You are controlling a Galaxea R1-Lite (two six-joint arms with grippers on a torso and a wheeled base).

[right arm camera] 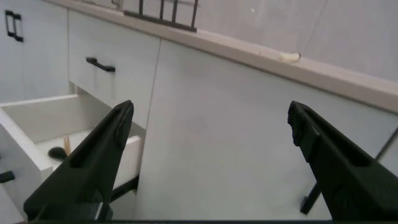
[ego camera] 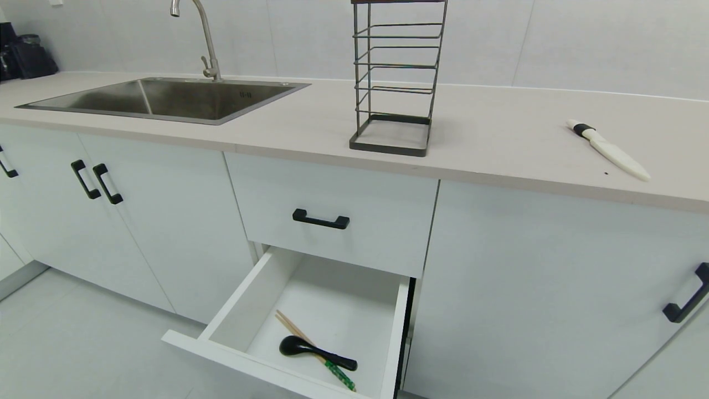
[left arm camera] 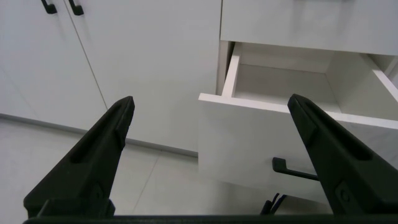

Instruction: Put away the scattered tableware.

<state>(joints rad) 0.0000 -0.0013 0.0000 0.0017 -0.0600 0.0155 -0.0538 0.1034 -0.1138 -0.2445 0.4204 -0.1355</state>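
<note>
Left gripper (left arm camera: 211,102) and right gripper (right arm camera: 211,107) spread empty; knife (ego camera: 608,149), two o'clock from the open drawer (ego camera: 242,295), likely needs grasping next.

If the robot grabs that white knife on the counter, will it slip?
Maybe. The white knife looks smooth and narrow, so it may slip. It lies flat on the countertop, so it probably slides rather than rolls. It looks stiff and light.
</note>
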